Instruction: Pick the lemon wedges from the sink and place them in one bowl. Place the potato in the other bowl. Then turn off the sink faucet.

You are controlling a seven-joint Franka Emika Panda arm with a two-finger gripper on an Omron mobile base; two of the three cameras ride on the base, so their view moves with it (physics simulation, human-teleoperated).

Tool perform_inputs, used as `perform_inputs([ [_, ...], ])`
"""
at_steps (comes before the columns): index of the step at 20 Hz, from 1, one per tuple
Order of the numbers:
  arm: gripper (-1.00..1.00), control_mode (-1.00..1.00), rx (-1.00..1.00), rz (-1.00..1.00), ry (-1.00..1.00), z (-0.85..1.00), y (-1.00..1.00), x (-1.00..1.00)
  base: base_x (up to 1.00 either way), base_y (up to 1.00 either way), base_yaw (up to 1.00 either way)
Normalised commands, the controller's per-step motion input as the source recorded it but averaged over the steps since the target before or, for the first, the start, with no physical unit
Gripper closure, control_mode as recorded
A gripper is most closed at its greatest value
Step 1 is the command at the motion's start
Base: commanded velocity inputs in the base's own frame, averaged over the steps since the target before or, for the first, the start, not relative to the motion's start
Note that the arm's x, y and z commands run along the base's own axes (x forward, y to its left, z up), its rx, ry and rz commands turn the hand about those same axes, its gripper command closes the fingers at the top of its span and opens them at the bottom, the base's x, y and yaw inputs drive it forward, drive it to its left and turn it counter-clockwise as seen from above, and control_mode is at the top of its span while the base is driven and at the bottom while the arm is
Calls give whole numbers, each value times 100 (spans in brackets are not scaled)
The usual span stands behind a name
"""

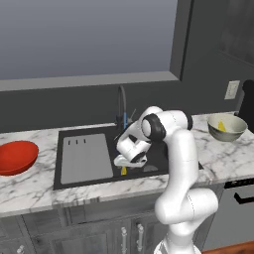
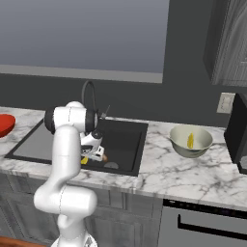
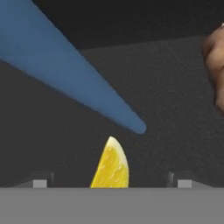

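Left base view: the white arm is bent down at frame centre so its two-finger gripper [image 1: 130,159] is lowered into the large black rectangular sink [image 1: 74,174], just above a small bright yellow lemon wedge [image 1: 123,170] on the basin floor, presumably lined up for a pick. The thin dark gooseneck faucet [image 1: 121,101] is seen behind the arm; a blue streak of water beside it suggests it is running. The wide glossy red bowl [image 1: 16,157] at the left edge is seen with nothing in it. The round grey-beige bowl [image 1: 226,127] at upper right is seen with one yellow wedge already inside. Right base view: the gripper [image 2: 94,153] is low in the sink at lower left, with the yellow wedge [image 2: 84,160] beside it and the small orange-brown potato [image 2: 103,157] just to its right. The grey-beige bowl [image 2: 191,141] at centre right is holding a wedge. Hand view: the wedge [image 3: 112,165] is seen upright at bottom centre, between the two finger tips [image 3: 40,183], which are spread wide apart and not touching it. The blue water stream [image 3: 65,70] is slanting from upper left; the potato [image 3: 215,70] is at the right edge.
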Motion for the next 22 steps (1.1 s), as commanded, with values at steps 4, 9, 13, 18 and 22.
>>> perform_inputs([
  [4,-100,-100,0,0,0,-19,7,16,0,0,0],
  [9,-100,-100,0,0,0,-11,2,0,0,0,0],
  [13,-100,-100,0,0,0,-1,0,0,0,0,0],
  [18,-100,-100,0,0,0,0,2,-10,0,0,0],
  [22,-100,-100,0,0,0,0,4,-18,0,0,0],
])
